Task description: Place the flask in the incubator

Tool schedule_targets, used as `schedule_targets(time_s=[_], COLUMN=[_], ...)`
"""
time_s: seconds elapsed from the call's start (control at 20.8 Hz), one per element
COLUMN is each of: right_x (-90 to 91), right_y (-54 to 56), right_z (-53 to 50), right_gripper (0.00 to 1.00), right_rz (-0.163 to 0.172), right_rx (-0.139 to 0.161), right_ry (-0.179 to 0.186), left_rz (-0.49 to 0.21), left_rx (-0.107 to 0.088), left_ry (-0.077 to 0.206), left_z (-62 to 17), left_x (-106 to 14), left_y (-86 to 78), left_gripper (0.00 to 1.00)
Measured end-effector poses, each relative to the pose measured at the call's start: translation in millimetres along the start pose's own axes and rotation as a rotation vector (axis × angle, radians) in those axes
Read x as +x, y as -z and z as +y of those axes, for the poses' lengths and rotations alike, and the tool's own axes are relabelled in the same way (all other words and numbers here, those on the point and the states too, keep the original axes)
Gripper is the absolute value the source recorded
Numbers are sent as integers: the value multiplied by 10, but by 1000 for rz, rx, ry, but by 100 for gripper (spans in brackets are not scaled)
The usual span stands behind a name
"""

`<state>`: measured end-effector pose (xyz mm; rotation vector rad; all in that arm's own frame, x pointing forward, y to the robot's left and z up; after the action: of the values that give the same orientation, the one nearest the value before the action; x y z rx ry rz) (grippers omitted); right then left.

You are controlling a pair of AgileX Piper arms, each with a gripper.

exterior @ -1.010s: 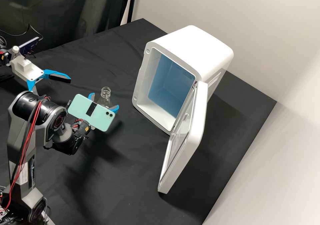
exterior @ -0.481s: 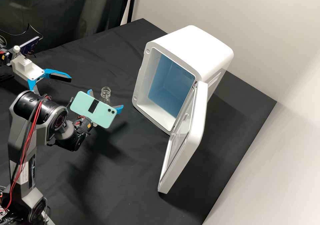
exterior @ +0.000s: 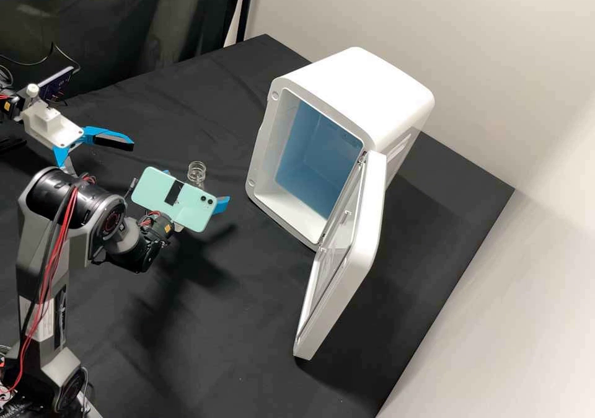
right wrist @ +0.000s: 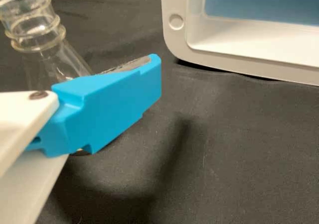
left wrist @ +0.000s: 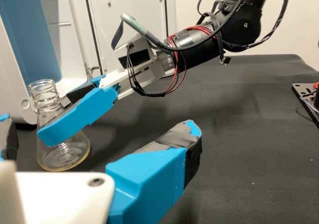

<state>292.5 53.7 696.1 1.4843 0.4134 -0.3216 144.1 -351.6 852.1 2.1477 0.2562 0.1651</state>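
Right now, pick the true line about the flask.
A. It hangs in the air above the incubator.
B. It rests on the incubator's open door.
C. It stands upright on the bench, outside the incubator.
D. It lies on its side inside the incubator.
C: the flask stands upright with its base on the bench, beside the open front of the incubator and not inside it.

I can read no words, numbers or signs. A small label (exterior: 397,147) on the incubator (exterior: 372,89) and a sticker (exterior: 46,327) on an arm (exterior: 37,269) stay illegible.
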Motion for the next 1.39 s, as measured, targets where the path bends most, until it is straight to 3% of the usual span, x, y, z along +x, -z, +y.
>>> schedule_targets(time_s=[0.82, 0.87, 1.01, 1.39], right_x=[69, 69, 69, 69], right_y=[8, 7, 7, 7], right_z=[14, 14, 14, 14], right_gripper=[100, 0, 0, 0], right_rz=[-16, -16, -16, -16], right_rx=[-5, -5, -5, -5], right_ry=[14, 14, 14, 14], left_rz=[-13, -13, -24, -16], left_rx=[2, 2, -14, -14], left_ry=[4, 4, 5, 5], left_z=[-4, -4, -5, -4], left_x=[4, 4, 14, 6], left_y=[-17, -17, -36, -21], left_gripper=[100, 100, 100, 100])
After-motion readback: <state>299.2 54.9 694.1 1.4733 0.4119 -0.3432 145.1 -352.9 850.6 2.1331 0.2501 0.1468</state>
